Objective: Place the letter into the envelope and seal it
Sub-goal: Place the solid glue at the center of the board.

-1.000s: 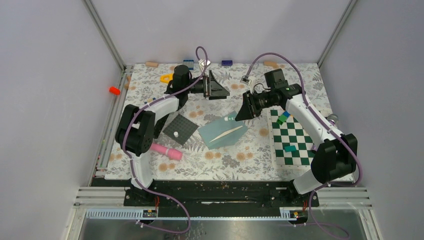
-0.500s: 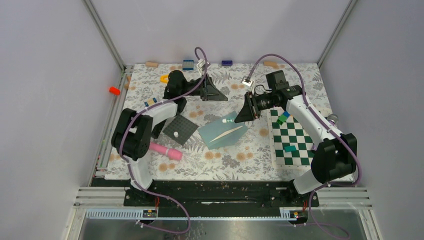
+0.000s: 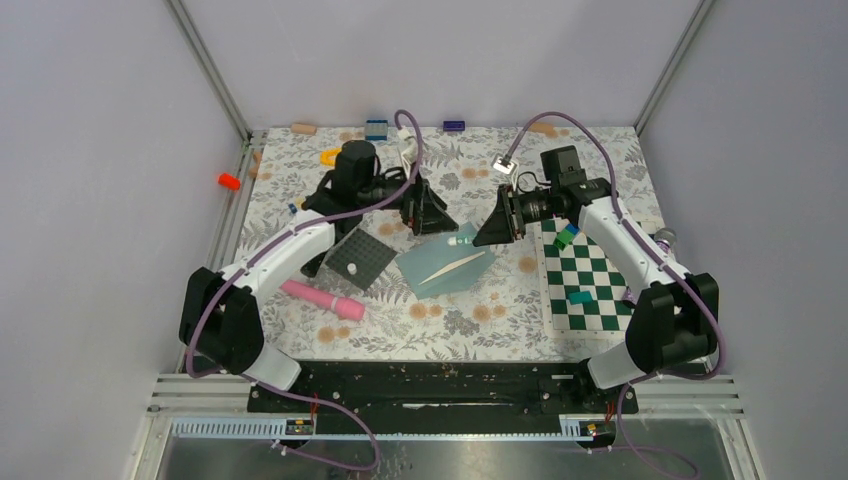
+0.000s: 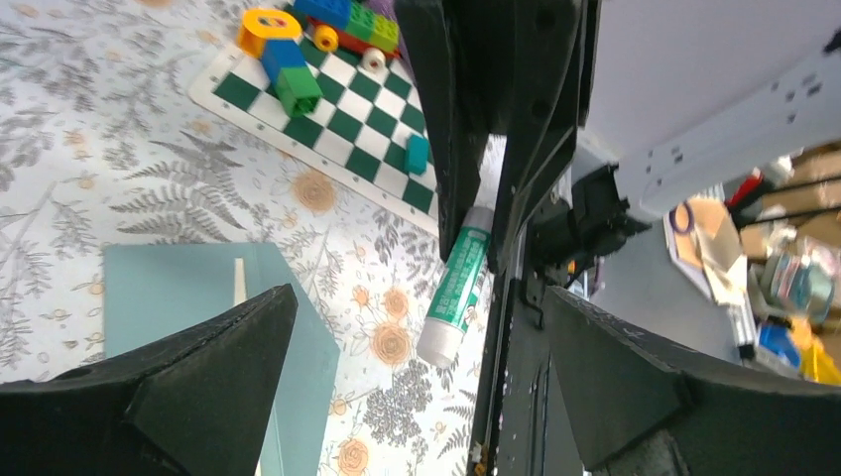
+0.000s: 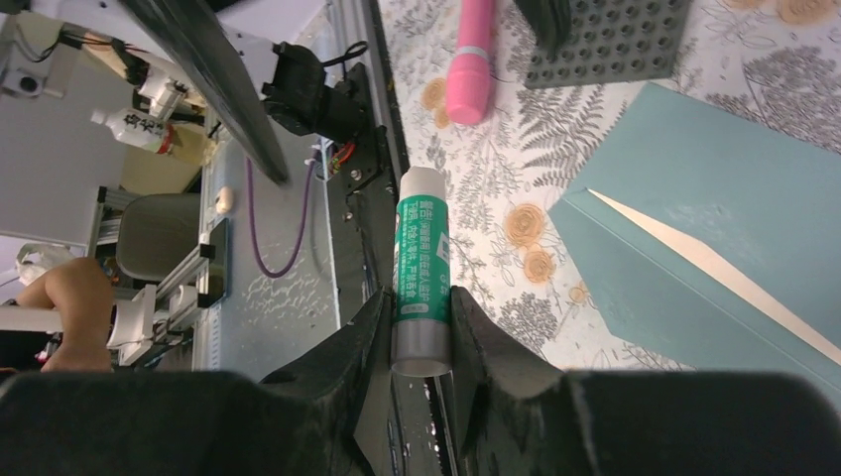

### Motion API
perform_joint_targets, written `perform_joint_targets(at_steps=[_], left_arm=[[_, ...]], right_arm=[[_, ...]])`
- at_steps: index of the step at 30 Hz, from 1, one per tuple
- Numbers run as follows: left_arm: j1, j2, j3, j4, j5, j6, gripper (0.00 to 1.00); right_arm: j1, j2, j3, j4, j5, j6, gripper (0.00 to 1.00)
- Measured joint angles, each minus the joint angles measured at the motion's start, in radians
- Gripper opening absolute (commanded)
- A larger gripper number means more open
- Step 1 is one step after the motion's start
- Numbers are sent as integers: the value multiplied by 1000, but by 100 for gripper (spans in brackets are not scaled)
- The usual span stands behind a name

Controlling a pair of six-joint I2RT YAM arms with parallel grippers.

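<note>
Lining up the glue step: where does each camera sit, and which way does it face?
Top external: above, behind the bases, looking down; both arms show.
Left wrist: faces the chessboard side; open left gripper frames it.
Right wrist: faces the near rail; right gripper clamps the glue stick.
Shared: both wrist views show glue stick and envelope.

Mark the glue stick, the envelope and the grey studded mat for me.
glue stick (image 5: 421,260): right wrist view, on its green label.
envelope (image 3: 432,263): top view, on the teal face above the pale stripe.
grey mat (image 3: 368,250): top view, on a bare studded part.
</note>
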State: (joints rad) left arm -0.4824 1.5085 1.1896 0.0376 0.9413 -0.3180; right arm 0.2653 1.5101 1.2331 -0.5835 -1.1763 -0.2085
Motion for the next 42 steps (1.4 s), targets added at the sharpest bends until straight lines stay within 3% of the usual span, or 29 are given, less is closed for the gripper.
perform_joint_targets(at_steps=[7, 15, 38, 42], left_arm=[[-86, -5, 0, -188, -5, 198, 99], [-128, -2, 19, -273, -3, 270, 92], [-159, 32, 41, -321, 3, 318, 43], [-160, 33, 41, -325, 2, 321, 42]], right_arm=[[0, -26, -25, 23, -78, 3, 0], [5, -15, -37, 26, -98, 3, 0], [18, 31, -37, 9, -90, -11, 0], [27, 34, -35, -16, -89, -28, 0]])
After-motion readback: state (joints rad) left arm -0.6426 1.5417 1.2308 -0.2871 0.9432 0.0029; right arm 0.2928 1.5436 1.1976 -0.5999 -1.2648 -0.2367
